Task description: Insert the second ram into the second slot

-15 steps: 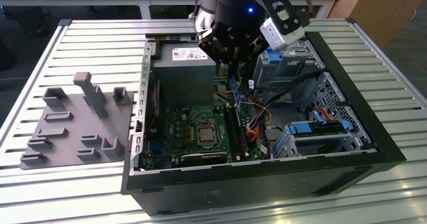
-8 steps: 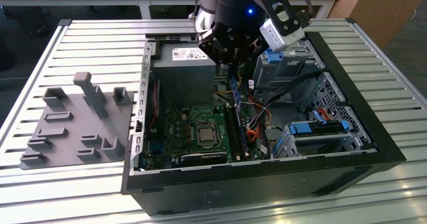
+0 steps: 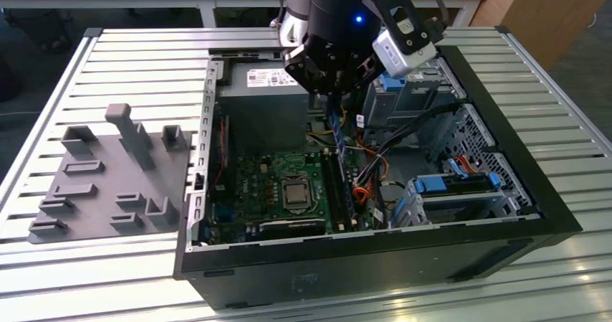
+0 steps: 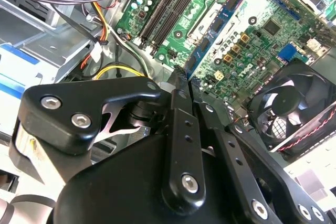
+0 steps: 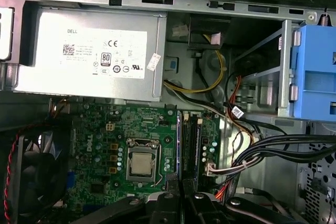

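My gripper (image 3: 335,96) hangs over the open computer case (image 3: 383,247), above the motherboard (image 3: 277,186). It is shut on the second ram (image 3: 337,121), a thin blue stick that points down toward the black memory slots (image 3: 337,186). In the second wrist view the black fingers (image 4: 181,103) clamp the second ram (image 4: 212,30), which reaches out over the green board beside the slots (image 4: 165,6). In the first wrist view the stick (image 5: 180,145) is edge-on above the slots (image 5: 193,145), with the gripper (image 5: 181,200) behind it. The stick is above the slots, not seated.
A grey power supply (image 5: 89,56) fills the case's back. The CPU socket (image 5: 142,163) and a black fan (image 4: 294,103) are both on one side of the slots. Cable bundles (image 5: 262,150) and blue drive-bay clips (image 5: 315,72) lie beside them. A grey fixture tray (image 3: 105,178) sits outside the case.
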Tool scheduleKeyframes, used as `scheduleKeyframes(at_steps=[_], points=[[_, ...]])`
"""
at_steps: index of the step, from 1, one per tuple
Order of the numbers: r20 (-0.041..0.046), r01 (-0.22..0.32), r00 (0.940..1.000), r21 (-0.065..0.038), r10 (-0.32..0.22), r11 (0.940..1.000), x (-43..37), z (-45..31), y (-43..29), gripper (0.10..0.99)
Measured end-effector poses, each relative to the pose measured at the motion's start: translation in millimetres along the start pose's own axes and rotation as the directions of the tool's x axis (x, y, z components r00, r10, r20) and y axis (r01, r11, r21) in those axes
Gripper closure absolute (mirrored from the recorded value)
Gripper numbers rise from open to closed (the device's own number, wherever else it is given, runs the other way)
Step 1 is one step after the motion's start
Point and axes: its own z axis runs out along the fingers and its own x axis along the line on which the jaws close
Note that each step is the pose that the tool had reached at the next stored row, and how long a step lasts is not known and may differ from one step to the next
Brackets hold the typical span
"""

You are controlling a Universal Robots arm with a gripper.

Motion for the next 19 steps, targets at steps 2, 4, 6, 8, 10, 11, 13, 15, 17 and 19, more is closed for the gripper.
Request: scheduleKeyframes(at_steps=[2,4,6,8,10,11,13,15,17,19], points=[[0.0000,0.000,1.0000,0.000,0.000,1.0000,0.1,0.8,-0.5,0.949],[0.0000,0.000,1.0000,0.000,0.000,1.0000,0.1,1.5,-0.8,0.949],[-0.0001,0.000,1.0000,0.000,0.000,1.0000,0.1,2.1,-0.9,0.949],[-0.0001,0.000,1.0000,0.000,0.000,1.0000,0.1,2.5,-1.0,0.949],[0.0000,-0.001,1.0000,0.000,0.001,1.0000,0.1,3.7,-1.3,0.949],[0.0000,-0.001,1.0000,0.000,0.001,1.0000,0.1,3.8,-1.3,0.949],[0.0000,-0.001,1.0000,0.000,0.001,1.0000,0.2,4.2,-1.4,0.949],[0.0001,-0.001,1.0000,0.000,0.001,1.0000,0.1,5.0,-1.5,0.949],[0.0000,-0.001,1.0000,0.000,0.001,1.0000,0.2,5.9,-1.6,0.949],[0.0000,-0.001,1.0000,0.000,0.001,1.0000,0.2,6.8,-1.7,0.949]])
